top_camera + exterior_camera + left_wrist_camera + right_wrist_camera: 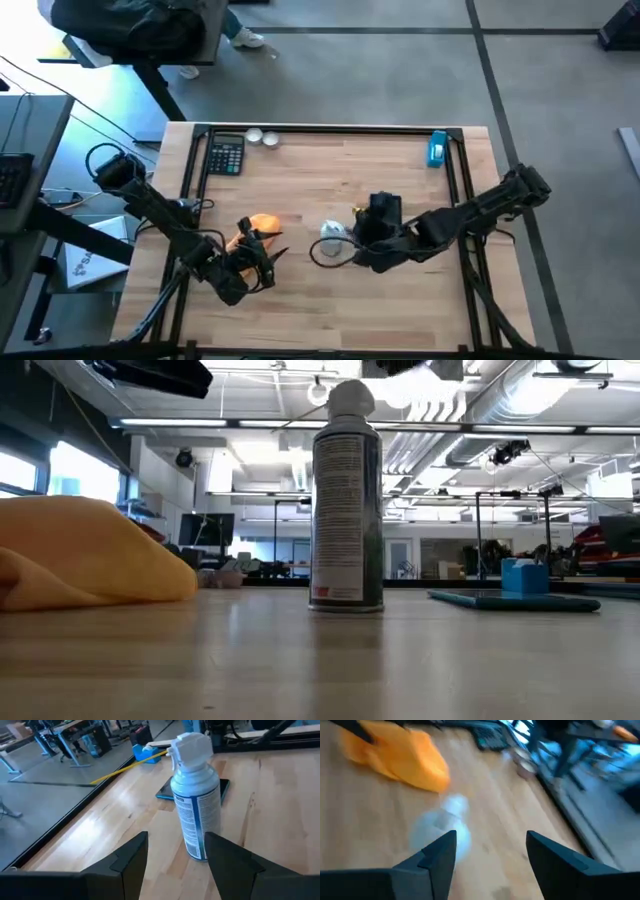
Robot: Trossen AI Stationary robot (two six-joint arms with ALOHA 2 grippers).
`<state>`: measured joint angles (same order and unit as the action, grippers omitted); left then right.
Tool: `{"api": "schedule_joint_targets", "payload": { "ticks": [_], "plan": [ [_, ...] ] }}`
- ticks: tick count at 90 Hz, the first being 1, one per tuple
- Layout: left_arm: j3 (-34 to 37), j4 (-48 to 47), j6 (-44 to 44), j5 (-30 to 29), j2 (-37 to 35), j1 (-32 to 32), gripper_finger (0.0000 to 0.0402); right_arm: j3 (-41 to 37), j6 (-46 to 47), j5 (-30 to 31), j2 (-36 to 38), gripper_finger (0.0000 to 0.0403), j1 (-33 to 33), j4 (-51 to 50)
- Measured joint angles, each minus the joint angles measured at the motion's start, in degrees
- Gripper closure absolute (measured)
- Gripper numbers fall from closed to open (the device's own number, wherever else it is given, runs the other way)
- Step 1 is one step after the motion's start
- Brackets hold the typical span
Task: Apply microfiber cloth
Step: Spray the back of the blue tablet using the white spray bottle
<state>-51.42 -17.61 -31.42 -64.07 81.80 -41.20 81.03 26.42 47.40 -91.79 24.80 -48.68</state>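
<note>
1. I'm seeing the wooden table (pixel 400 190) filling the high view, both arms reaching in over its near half.
2. Right arm is coming in from the right edge; the right gripper (pixel 352 250) is sitting mid-table just beside the spray can. Its wrist view is showing the fingers (pixel 437 857) spread wide with nothing between them, only bare wood and the blurred can.
3. Left arm is angling in from the left; the left gripper (pixel 262 262) is hanging just beside the microfiber cloth. Its wrist view is giving me the fingers (pixel 132 855) parted wide and empty, pointing at the can.
4. The microfiber cloth (pixel 258 228) is lying bunched on the table left of centre, beside and partly under the left gripper. The low view is showing it as a soft orange mound (pixel 85 555) flat on the wood, which the overhead partly hides behind the arm.
5. The dark flat device (pixel 195 790) is lying behind the can; the high view is mostly covering it with the right arm.
6. The spray can (pixel 347 500) is standing upright; only the low and left wrist views are showing its label.
7. The overhead and the right wrist view are picking up the calculator (pixel 226 155) at the far left.
8. The blue box (pixel 437 149) is sitting far right.
</note>
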Motion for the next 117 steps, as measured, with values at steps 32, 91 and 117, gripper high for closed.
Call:
{"api": "schedule_joint_targets", "payload": {
  "ticks": [32, 91, 117],
  "plan": [
    [0.00, 1.25, 0.62, 1.04, -0.02, 1.84, 0.0226, -0.96, -1.29, -6.41, -5.51, 0.0213, -1.18, 4.50],
    [0.00, 1.44, 1.62, 0.98, -0.04, 1.76, 0.0226, -0.95, -1.98, -6.09, -4.13, 0.0213, -0.52, 7.85],
    [0.00, 1.44, 1.65, 0.94, -0.04, 1.76, 0.0226, 3.65, -1.12, -5.72, -4.13, 0.0213, -0.33, -0.58]
  ]
}}
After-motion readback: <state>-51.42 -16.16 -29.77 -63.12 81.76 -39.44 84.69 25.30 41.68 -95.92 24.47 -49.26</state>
